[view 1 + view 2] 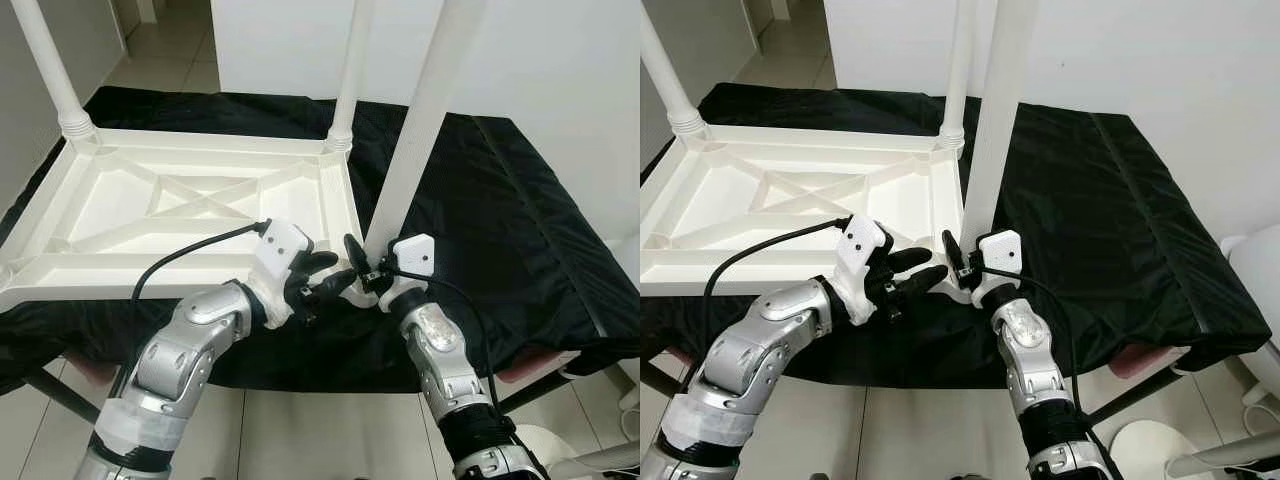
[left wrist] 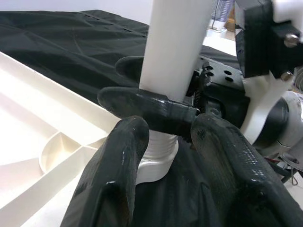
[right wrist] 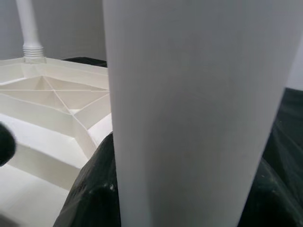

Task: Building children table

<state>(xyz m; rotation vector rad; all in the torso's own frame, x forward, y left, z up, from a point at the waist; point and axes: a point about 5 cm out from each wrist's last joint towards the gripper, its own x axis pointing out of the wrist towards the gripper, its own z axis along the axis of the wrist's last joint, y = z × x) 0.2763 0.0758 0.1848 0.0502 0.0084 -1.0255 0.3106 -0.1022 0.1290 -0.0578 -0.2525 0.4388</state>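
An upside-down white table top (image 1: pixel 190 205) lies on a black cloth. Two white legs stand in its far corners, one at the far left (image 1: pixel 50 70) and one at the far right (image 1: pixel 350 70). A third white leg (image 1: pixel 420 120) stands tilted at the near right corner, with its foot at the corner socket (image 2: pixel 158 156). My right gripper (image 1: pixel 367 268) is shut on this leg just above the foot. My left gripper (image 1: pixel 333 272) is open beside it, with its fingers (image 2: pixel 123 179) spread and pointing at the leg's foot. The thread of the leg is hidden.
The black cloth (image 1: pixel 500 230) covers a raised surface whose front edge runs just under my arms. A white wall stands behind. Tiled floor lies below, with a white rounded object (image 1: pixel 1260 260) at the right.
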